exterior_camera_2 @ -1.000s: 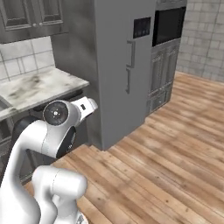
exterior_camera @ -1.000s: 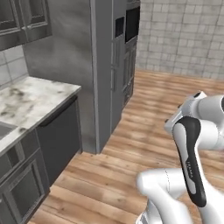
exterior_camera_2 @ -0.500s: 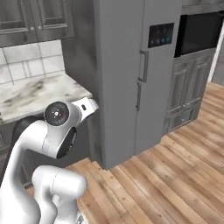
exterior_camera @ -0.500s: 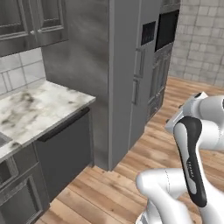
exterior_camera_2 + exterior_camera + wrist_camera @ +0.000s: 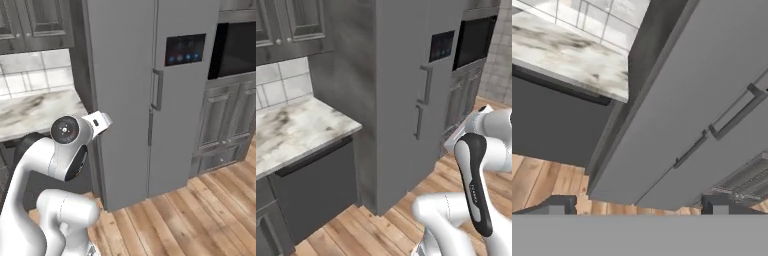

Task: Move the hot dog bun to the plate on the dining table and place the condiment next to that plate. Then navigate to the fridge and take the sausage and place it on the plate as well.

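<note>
Writing appears only as small white lettering on the arm's dark forearm strip, too small to read. The tall pale grey two-door fridge [image 5: 406, 100] [image 5: 150, 100] [image 5: 687, 115] has smooth matte doors, both closed, slim bar handles and a small dark glossy panel [image 5: 185, 50] with blue dots at 1 o'clock. At 9 o'clock lies a veined grey-white marble countertop [image 5: 296, 132] [image 5: 35, 112] [image 5: 567, 55] backed by pale square tiles. Floor is warm wood planking. The tool [image 5: 639, 205] hangs with its fingertips [image 5: 559, 204] spread wide apart, empty.
</note>
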